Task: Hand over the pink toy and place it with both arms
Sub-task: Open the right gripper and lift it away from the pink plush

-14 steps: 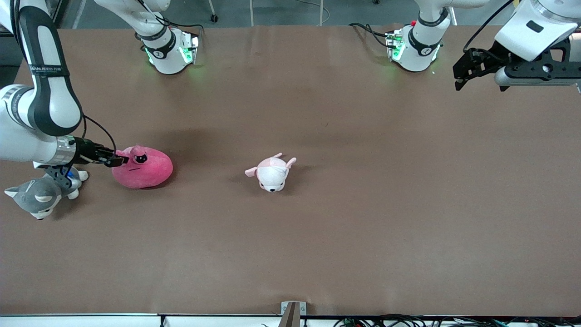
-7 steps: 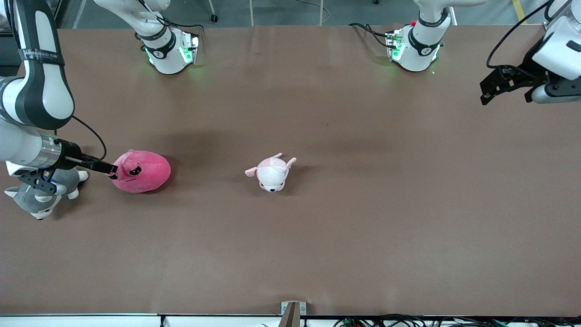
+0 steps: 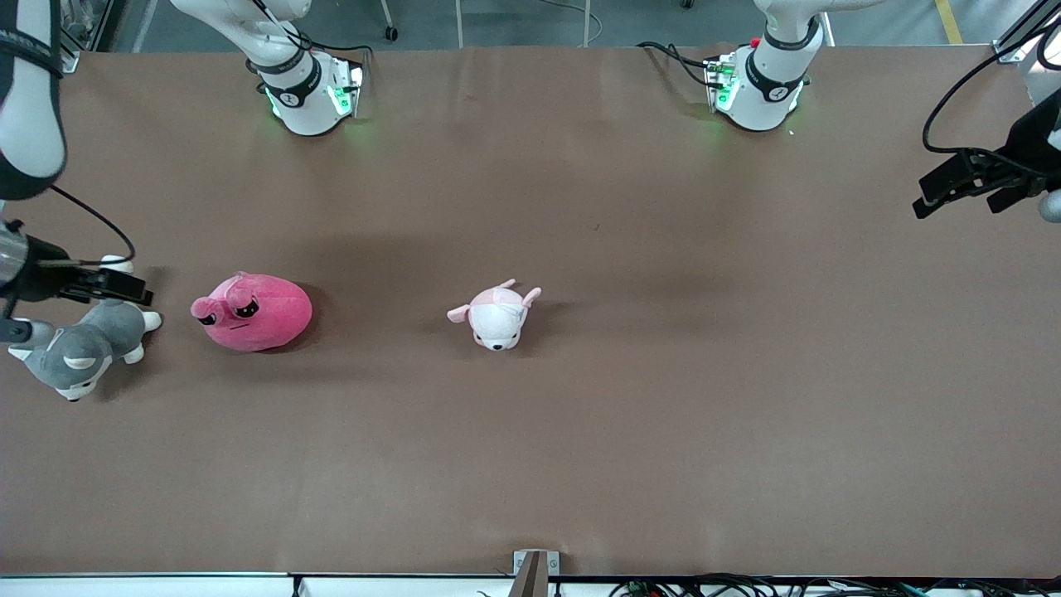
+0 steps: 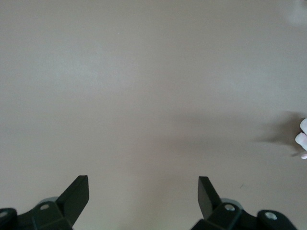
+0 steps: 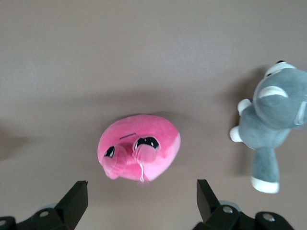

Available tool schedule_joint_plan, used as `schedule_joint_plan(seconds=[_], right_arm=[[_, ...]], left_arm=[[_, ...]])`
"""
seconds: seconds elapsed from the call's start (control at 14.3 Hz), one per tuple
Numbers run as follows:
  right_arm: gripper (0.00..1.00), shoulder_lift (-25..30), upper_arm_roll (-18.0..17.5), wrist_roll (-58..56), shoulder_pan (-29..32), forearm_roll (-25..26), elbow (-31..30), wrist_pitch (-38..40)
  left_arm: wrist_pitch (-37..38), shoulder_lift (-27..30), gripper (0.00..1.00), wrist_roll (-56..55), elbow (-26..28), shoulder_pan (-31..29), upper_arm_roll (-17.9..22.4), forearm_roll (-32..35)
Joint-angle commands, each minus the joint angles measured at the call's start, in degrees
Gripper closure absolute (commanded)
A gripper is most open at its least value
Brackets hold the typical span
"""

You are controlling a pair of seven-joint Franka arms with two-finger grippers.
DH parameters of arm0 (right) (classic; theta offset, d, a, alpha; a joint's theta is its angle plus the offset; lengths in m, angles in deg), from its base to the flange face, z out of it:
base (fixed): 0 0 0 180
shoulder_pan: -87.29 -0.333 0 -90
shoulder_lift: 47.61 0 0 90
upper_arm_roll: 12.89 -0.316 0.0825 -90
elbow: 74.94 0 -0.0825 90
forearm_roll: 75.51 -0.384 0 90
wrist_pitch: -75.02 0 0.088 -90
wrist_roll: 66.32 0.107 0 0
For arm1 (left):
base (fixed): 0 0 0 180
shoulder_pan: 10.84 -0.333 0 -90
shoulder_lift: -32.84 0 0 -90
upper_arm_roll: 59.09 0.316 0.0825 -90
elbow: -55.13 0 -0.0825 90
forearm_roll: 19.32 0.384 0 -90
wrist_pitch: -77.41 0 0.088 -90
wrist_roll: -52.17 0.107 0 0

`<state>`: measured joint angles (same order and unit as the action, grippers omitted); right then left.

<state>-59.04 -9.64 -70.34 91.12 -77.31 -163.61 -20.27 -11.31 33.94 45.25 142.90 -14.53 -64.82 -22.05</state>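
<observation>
Right gripper (image 3: 124, 286) sits at the far left edge of the front view, mid-height, fingers spread apart and empty, over the table just above the grey-and-white dog plush (image 3: 79, 348). Its wrist view shows both black fingers (image 5: 76, 201) wide at the bottom of the frame with nothing between them. Pink toy (image 3: 253, 312) lies on the brown table (image 3: 630, 431) left of centre in the front view, clear of the gripper, face toward the camera; in the right wrist view it sits mid-frame (image 5: 139, 153) with the dog plush at the right edge (image 5: 273, 124). Small pale pink-and-white plush (image 3: 496, 315) lies near the centre of the front view, well apart from the pink toy, toward the left arm's end. Left gripper (image 3: 953, 186) hangs at the upper right edge of the front view, fingers apart, holding nothing; its wrist view shows only bare table between the fingers (image 4: 76, 196).
</observation>
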Motion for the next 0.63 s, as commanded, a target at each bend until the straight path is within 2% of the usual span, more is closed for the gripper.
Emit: schedule_joint_plan(seconds=[0.0, 0.21, 0.56], right_arm=[[0.00, 0.1, -0.4, -0.4, -0.1, 1.6, 5.9, 6.9], [0.00, 0.5, -0.5, 0.5, -0.1, 1.5, 8.3, 12.9], [0.00, 0.5, -0.6, 0.2, -0.1, 0.8, 11.9, 13.3]], left_arm=[[0.4, -0.9, 0.00, 0.1, -2.3, 0.3, -0.6, 0.0], [0.4, -0.9, 0.00, 0.1, -2.4, 0.3, -1.0, 0.2], [0.6, -0.6, 0.00, 0.2, -2.5, 0.2, -1.0, 0.2]])
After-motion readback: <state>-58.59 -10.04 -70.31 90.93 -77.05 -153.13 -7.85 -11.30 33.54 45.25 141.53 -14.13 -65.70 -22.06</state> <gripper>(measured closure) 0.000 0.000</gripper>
